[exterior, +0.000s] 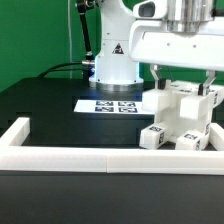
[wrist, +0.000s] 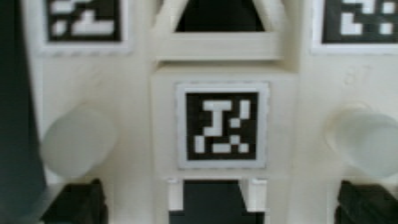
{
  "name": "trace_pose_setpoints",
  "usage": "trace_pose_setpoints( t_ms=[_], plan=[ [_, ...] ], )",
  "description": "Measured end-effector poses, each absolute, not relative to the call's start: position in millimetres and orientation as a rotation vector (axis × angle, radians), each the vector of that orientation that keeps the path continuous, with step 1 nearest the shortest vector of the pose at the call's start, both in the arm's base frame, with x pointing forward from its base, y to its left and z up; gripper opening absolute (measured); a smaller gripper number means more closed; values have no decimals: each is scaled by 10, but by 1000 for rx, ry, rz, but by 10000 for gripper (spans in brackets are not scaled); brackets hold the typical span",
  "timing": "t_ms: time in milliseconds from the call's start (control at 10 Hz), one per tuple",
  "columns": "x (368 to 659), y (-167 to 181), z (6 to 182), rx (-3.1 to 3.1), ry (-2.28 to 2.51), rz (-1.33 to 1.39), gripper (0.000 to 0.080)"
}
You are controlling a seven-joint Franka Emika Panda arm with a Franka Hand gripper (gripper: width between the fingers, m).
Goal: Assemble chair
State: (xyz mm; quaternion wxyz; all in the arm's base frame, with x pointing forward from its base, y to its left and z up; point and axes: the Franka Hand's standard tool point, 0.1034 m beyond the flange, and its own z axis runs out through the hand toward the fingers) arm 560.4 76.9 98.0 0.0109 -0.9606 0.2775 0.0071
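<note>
— Of what is the chair (exterior: 180,118) seen to be made?
— Smooth white plastic, matt; black-and-white printed tags (wrist: 221,122) are laid flat on it.
— And the table (exterior: 45,110)?
— A black, matt surface is shown. The arm's casing (exterior: 115,45) is finished in glossy white, with faint reflections.

You are looking close at a white part of the chair (wrist: 217,75), which fills nearly the whole picture. A black-and-white square tag (wrist: 221,122) sits on its raised middle block. Two more tags (wrist: 84,20) (both cut off by the frame) flank a dark gap (wrist: 217,15). The blurred black fingers (wrist: 71,140) stand one on either side of the block; you cannot tell whether they touch it.
</note>
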Motion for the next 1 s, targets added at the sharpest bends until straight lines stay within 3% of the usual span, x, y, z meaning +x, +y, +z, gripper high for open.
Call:
trace_pose_setpoints(
  t_ms=[700, 900, 1000],
  plan=[
    [5861, 753, 1011, -3007, 747, -150, 649],
    [5829, 792, 1138, -3003, 758, -87, 649],
    [5789, 795, 1342, -2982, 804, -33, 649]
  ],
)
